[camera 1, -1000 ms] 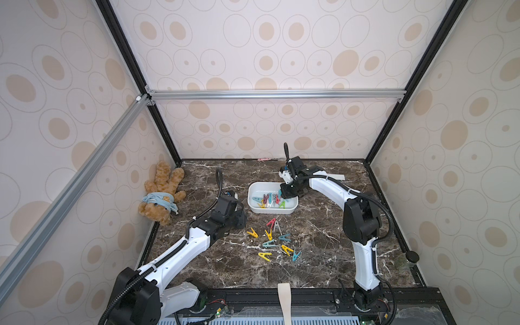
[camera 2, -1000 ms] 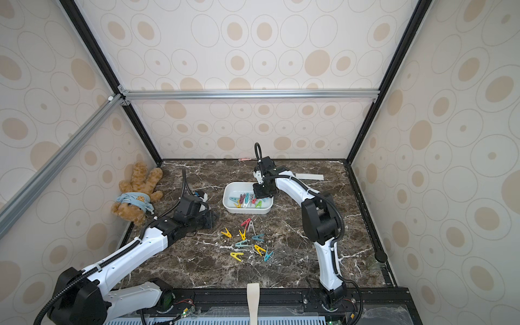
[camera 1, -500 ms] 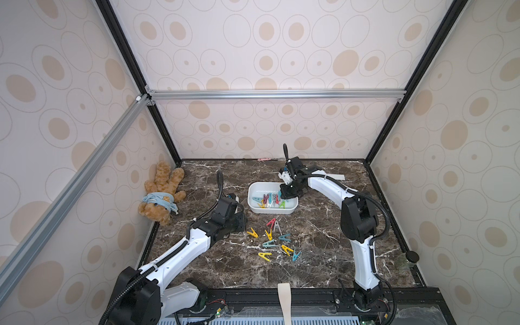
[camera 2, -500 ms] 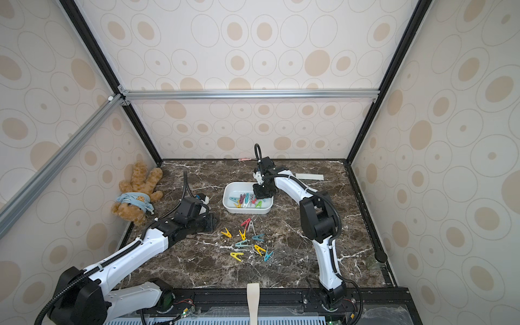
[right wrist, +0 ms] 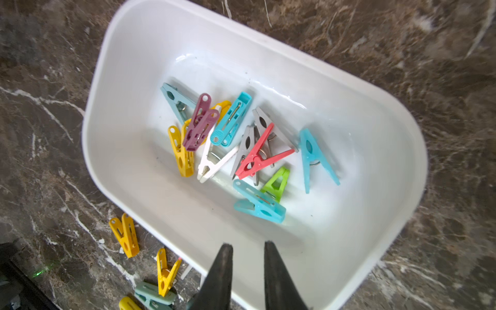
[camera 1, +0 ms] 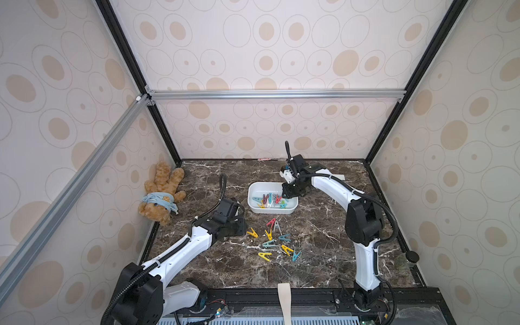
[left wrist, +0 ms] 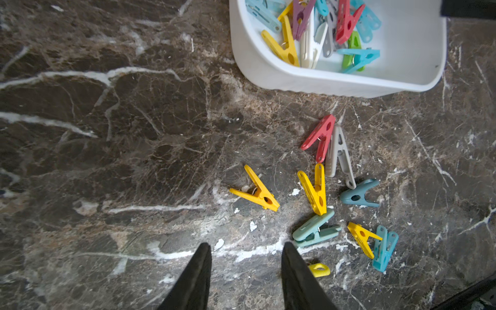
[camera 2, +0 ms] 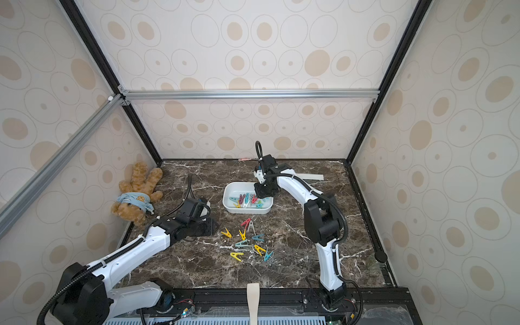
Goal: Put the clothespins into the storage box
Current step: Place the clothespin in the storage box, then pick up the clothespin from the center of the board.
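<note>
The clothespins [left wrist: 314, 192] are in two places: about a dozen lie jumbled in the middle of the storage box [right wrist: 335, 236], and nine or so are scattered loose on the marble tabletop [left wrist: 107, 161] just in front of it, none touching its wall. The right gripper [right wrist: 247, 244] hangs over the box near its rim, its jaws parted only a little and nothing between them, so I judge this arm is at the drop-off end of its cycle and free to go for another peg. The left gripper [left wrist: 246, 243] hovers low over bare marble just short of the loose cluster, jaws moderately wide and empty, which looks like the approach to a pick. The task is roughly half done, going by the count. The easiest target seems to be the lone yellow peg [left wrist: 257, 192], lying flat and apart from the others (some of the rest overlap or touch in pairs, so a grab there could drag a neighbour along). Taking it calls for turning the jaws to straddle its narrow body, coming right down to the surface, then closing and carrying it over the rim.
</note>
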{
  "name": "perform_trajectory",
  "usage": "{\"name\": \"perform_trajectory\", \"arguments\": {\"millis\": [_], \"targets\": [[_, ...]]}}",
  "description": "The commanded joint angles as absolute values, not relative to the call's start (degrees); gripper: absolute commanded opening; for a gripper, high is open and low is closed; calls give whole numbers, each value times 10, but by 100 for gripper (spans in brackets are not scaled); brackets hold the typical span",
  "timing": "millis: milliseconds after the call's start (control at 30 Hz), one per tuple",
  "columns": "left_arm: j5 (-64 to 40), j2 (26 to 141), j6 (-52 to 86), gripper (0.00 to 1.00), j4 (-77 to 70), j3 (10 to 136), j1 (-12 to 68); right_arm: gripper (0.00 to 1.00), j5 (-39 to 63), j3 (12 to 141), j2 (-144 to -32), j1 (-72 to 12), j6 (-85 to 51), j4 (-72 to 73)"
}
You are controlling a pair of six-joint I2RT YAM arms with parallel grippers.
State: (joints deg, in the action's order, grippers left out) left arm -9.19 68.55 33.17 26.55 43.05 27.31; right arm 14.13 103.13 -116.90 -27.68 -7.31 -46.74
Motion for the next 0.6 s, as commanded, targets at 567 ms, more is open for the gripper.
{"name": "perform_trajectory", "arguments": {"millis": [567], "targets": [[-104, 820, 333, 41, 236, 487, 288, 24, 81, 717, -893, -367, -92, -359]]}}
